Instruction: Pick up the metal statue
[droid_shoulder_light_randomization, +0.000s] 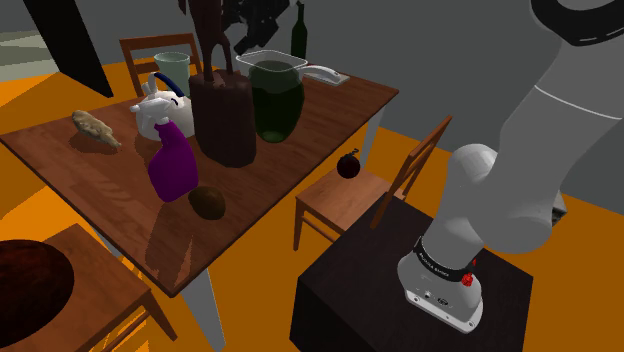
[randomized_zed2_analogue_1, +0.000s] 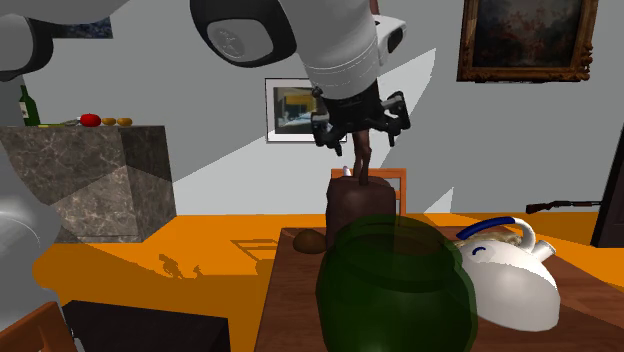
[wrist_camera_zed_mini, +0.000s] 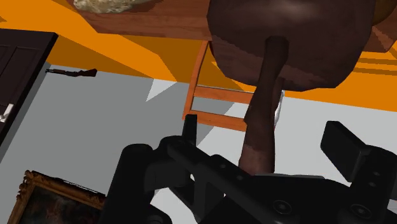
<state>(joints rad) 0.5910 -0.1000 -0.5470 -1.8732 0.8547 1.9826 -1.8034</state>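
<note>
Brown statue (blocky base, thin stem on top) stands upright on the wooden worktop. The tool sits over its top, released: fingers are spread either side of the stem and do not touch it. Just beside the statue is a dark green see-through jar with a clear rim; its contents can't be told. On the statue's other side is a white teapot with a blue handle, with a pale cup behind it and a purple spray bottle in front. A dark bowl sits at the shoulder view's lower left, on a separate wooden surface.
</note>
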